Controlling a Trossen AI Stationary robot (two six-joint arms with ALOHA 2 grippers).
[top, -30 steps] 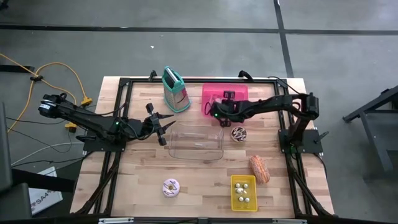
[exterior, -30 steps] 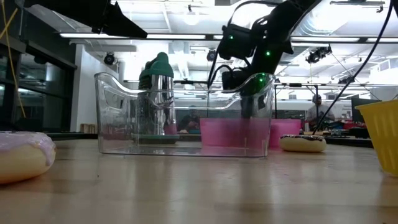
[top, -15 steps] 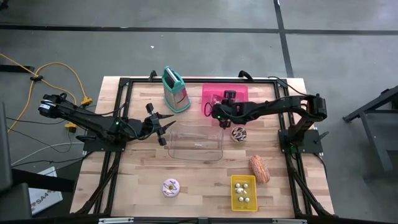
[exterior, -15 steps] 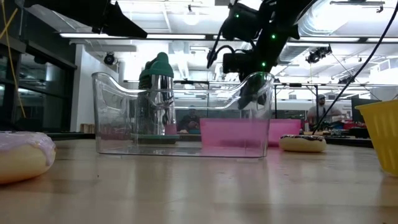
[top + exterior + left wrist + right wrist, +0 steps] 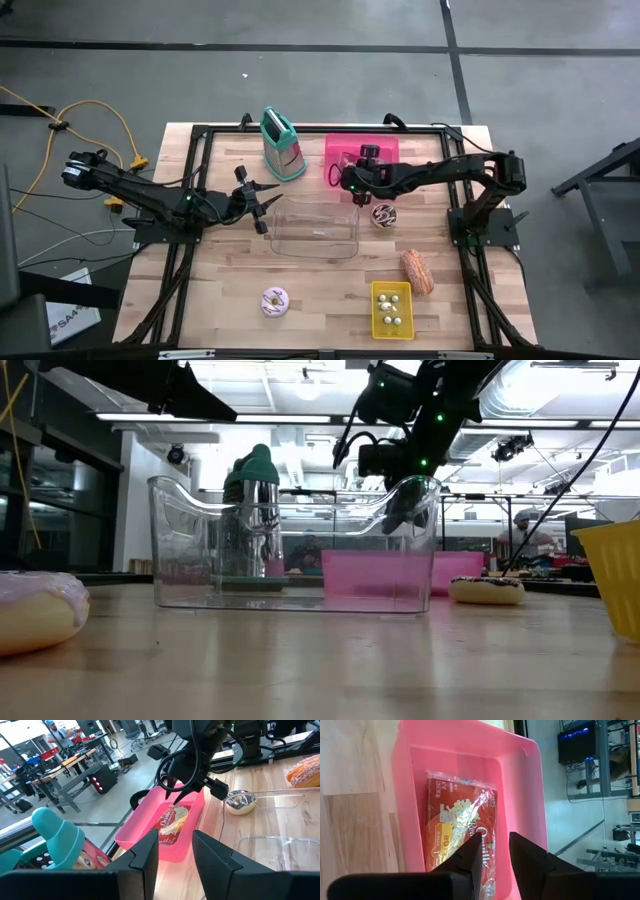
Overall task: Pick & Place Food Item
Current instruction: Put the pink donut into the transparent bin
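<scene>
A pink bin [image 5: 385, 150] stands at the table's far side with a red and clear popcorn packet [image 5: 460, 820] lying flat on its floor. My right gripper [image 5: 355, 195] hangs above the bin's near edge, slanting down toward the packet, open by a narrow gap with nothing between its fingers [image 5: 470, 855]. It also shows in the left wrist view, above the packet [image 5: 172, 822]. My left gripper [image 5: 265, 212] waits at the left end of a clear plastic container [image 5: 315, 228], roughly level, open and holding nothing.
A chocolate donut [image 5: 384, 214] lies right of the clear container. A teal-handled grater [image 5: 283, 145] stands left of the pink bin. Near the front lie a pink-frosted donut [image 5: 274, 301], a yellow tub [image 5: 391, 322] and a brown pastry [image 5: 417, 271].
My right gripper has risen from behind the clear container's right wall and drifted slightly toward the table's right, then held still. Its finger gap looks unchanged. My left arm has kept still.
</scene>
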